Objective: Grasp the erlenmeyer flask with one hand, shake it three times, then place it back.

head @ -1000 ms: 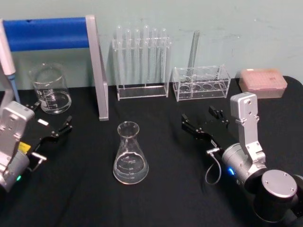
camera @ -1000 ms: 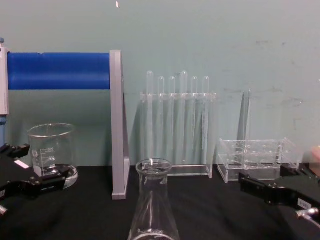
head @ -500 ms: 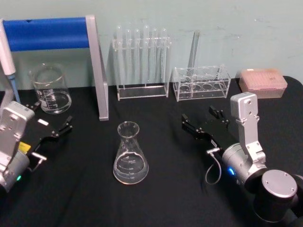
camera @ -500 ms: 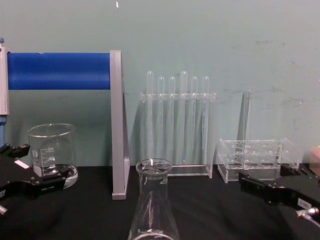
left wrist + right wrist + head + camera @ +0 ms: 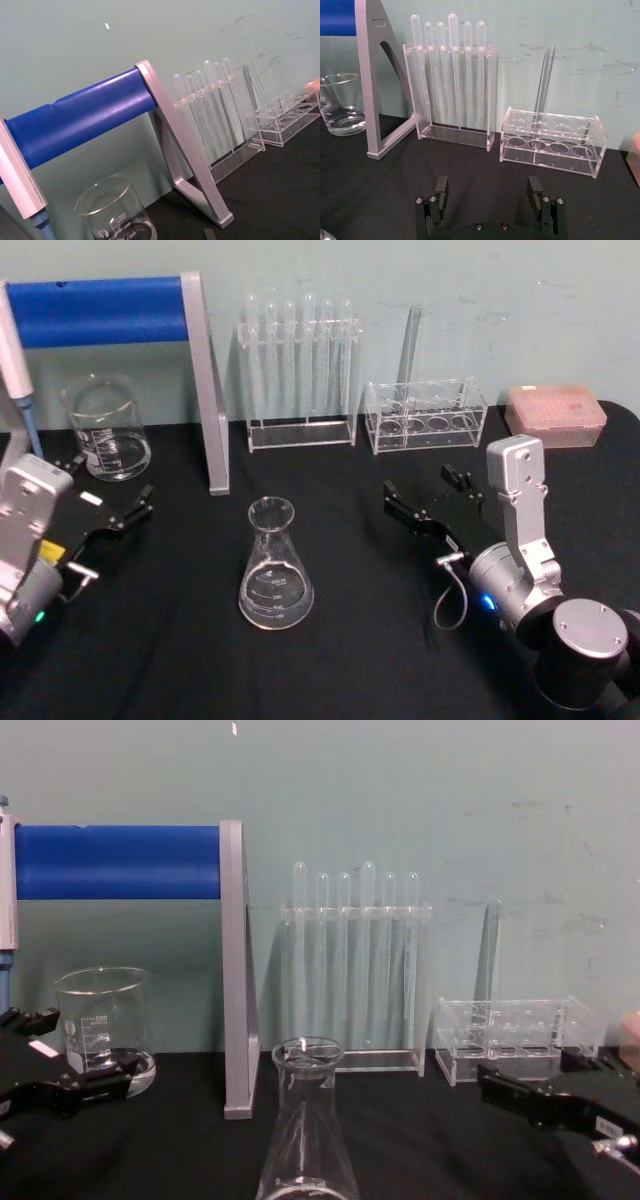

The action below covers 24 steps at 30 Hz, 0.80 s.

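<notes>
The flask [image 5: 275,565] stands upright at lower centre of the black tabletop [image 5: 350,640], untouched. The right tool [image 5: 430,498], spread wide, sits centre right, well apart, seemingly readied to grip its neck. The left tool [image 5: 108,502], also spread, rests at left.

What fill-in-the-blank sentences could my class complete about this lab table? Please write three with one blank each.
1. The flask stands upright on the black table, held by ____ hand.
2. The fingers of the right hand are spread ____.
3. The beaker stands beside the ____ hand, on the far side of the blue-barred stand from the test tubes.

Missing words: neither; open; left
</notes>
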{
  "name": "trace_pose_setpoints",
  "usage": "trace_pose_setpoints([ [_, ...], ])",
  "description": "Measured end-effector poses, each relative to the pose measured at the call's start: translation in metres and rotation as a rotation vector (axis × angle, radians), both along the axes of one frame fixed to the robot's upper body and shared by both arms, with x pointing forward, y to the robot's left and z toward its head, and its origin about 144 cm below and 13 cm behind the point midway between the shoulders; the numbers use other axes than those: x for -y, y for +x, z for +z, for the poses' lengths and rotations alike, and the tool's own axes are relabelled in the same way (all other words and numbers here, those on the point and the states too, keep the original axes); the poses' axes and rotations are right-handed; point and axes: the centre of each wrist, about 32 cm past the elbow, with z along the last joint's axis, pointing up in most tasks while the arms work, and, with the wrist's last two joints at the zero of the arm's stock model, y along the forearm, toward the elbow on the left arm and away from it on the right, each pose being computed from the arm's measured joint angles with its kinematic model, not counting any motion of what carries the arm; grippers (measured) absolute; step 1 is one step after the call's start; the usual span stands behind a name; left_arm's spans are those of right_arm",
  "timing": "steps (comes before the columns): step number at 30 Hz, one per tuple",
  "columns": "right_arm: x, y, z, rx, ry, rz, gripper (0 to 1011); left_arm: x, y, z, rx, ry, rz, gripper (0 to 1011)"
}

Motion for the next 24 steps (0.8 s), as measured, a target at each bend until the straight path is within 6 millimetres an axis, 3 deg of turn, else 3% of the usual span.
trace_pose_setpoints([
  [24, 0.0, 0.0, 0.0, 0.0, 0.0, 0.0, 1000, 0.0, 0.0, 0.0, 0.0, 0.0, 0.0, 1001],
])
